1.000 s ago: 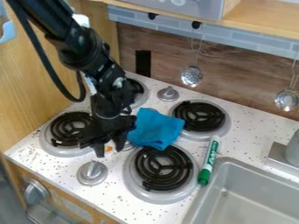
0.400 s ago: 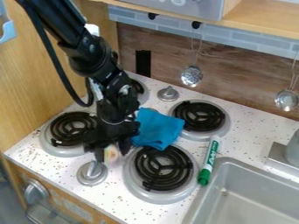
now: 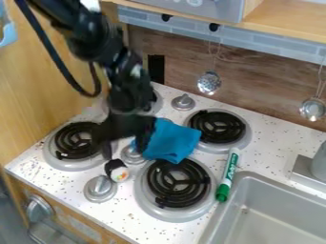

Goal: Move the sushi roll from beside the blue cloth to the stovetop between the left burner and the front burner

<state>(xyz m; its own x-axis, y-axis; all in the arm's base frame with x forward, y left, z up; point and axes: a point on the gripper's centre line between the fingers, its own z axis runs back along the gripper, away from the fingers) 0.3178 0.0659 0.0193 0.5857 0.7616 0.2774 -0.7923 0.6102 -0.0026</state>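
The little black-and-white roll (image 3: 117, 170) lay low on the white stove top (image 3: 121, 209), which held it up, at 1 o'clock from the front knob (image 3: 100, 188). The blue cloth (image 3: 169, 141) was at the roll's 2 o'clock, all floppy, because nothing stiff held it flat. The black claw (image 3: 124, 153) was wide open and had hold of nothing; I couldn't tell if one tip touched the roll. The bent arm (image 3: 96, 38) came from 11 o'clock, with its claw pointing down.
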